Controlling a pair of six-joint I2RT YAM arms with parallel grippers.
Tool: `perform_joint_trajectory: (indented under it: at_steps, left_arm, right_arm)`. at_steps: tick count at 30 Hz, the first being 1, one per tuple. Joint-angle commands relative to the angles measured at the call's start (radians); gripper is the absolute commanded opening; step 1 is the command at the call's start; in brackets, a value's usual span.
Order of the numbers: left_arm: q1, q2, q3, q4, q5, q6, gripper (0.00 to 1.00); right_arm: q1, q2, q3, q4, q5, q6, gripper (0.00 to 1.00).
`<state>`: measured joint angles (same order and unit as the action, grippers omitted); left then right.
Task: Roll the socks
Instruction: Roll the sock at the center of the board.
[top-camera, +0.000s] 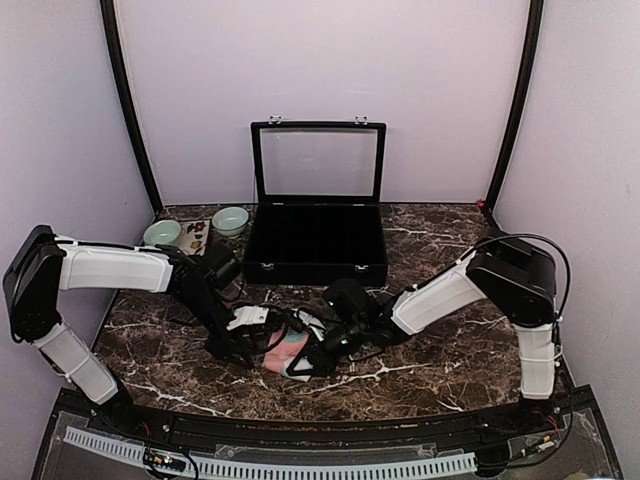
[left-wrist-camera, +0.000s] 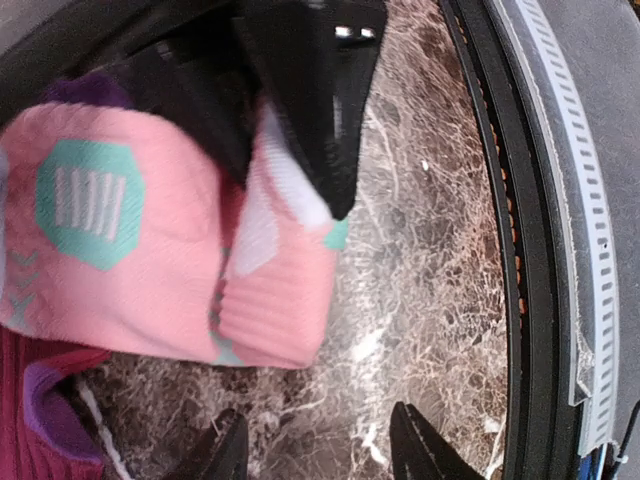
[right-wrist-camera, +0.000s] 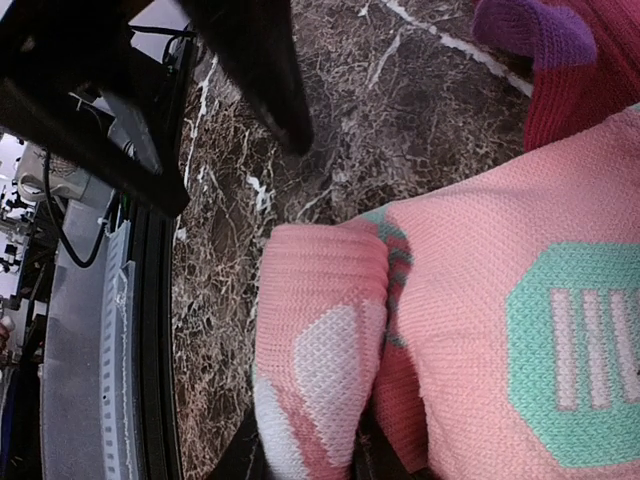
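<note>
The salmon-pink sock (right-wrist-camera: 470, 300), patched mint and white, lies on the marble table (top-camera: 450, 370) with one end folded over. The maroon sock (right-wrist-camera: 600, 70), purple-toed, lies partly beneath it.

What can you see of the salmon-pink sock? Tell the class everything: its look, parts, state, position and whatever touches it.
The salmon-pink sock is a soft knit with a mint hexagon patch bearing white bars and a white patch at one end. That end is folded back on itself into a thick roll. It lies on the marble table, partly over the maroon sock. The right gripper pinches the folded end; the left gripper, open, does not touch it.
</note>
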<state>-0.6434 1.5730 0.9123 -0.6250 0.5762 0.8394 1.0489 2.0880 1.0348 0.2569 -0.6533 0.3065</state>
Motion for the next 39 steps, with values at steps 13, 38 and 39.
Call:
perform_joint_trajectory:
  at_steps: [13,38,39]
  left_arm:
    - [-0.278,-0.054,-0.096,0.253,-0.213,0.078,0.55]
    - [-0.282,0.136,-0.091,0.285,-0.306,0.046,0.27]
    - [-0.280,0.139,-0.092,0.277,-0.302,0.044,0.26]
  right_arm:
    - [-0.048,0.227,-0.068,-0.513,-0.029,0.044,0.21]
    - [-0.075,0.165,-0.093,-0.417,0.005,0.105,0.38]
    - [-0.078,0.150,-0.104,-0.407,0.016,0.108,0.43]
